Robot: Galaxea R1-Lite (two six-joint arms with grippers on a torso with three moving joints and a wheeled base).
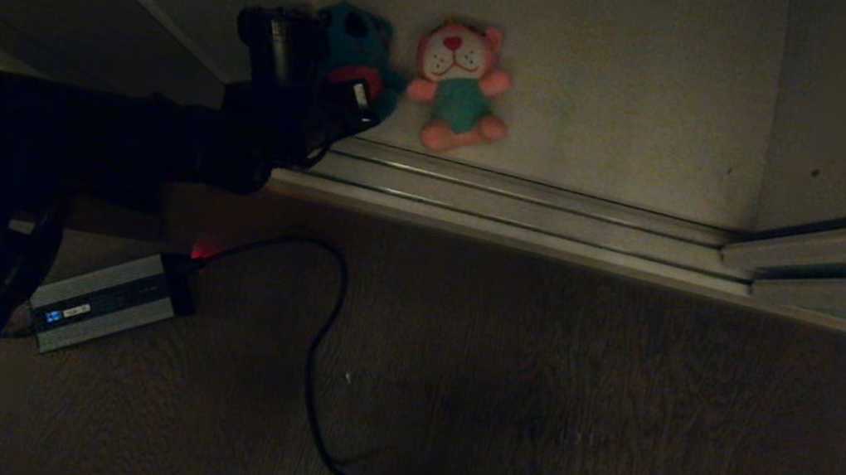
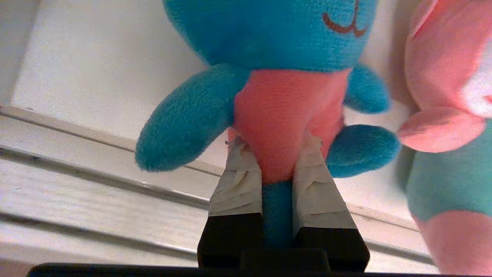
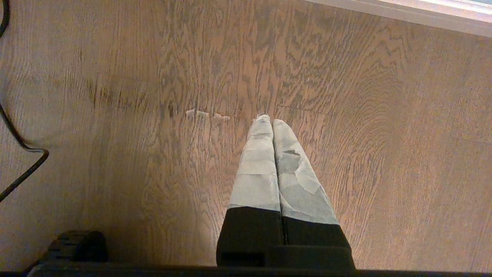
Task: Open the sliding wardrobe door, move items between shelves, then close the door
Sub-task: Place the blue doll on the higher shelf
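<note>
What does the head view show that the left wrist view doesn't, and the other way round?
Only the head view shows the wood floor, the grey power box with its black cable, and the pink plush toy's face.

Only the left wrist view shows up close the left gripper's taped jaws shut on the teal bear at its lower body.

Both show the teal bear, the pink plush toy beside it, the off-white shelf and the door track.

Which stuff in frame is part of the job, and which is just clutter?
Job:
- teal bear, pinched in the left claw
- pink plush toy beside it
- off-white shelf under both
- door track

Clutter:
- grey power box on the wood floor
- black cable
- right claw, parked over the floor
</note>
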